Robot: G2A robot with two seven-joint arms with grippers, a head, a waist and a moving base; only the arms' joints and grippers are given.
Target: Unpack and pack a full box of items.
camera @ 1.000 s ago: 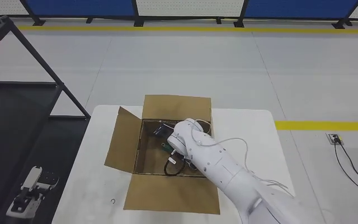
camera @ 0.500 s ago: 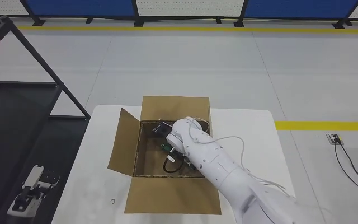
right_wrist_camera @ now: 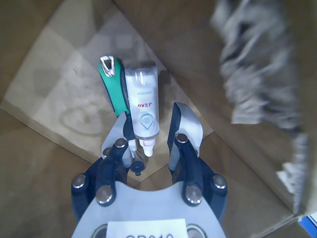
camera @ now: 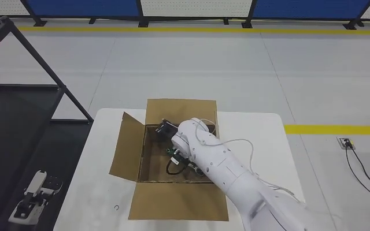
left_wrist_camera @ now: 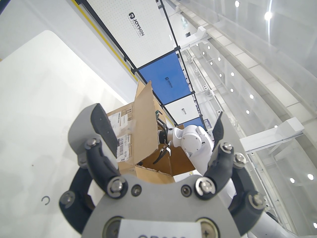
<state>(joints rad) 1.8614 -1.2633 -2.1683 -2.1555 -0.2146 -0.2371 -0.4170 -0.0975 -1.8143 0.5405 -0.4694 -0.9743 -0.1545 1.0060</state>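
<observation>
White bottle (right_wrist_camera: 143,105) appeared to lie on the floor of the cardboard box (camera: 182,108), its narrow nozzle end toward the wrist. The body was a smooth, glossy cylinder with a printed label. A green-handled tool (right_wrist_camera: 115,87) lay touching it along one side, with a metal tip at the far end.

Right gripper (right_wrist_camera: 151,112) was down inside the box, jaws part-open astride the bottle. One finger was against the bottle-and-tool side, the other just apart from the bottle. I judged this a setup for a pinch across the body, and the tool sat close enough that it might be caught too.

A grey fuzzy item (right_wrist_camera: 257,63) lay by a box wall, too blurred to identify.

The box stood on the white table (camera: 92,173) with its flaps folded out, probably for arm access. Left gripper (left_wrist_camera: 158,115) was spread wide and empty beside the table edge, well apart from the box.
</observation>
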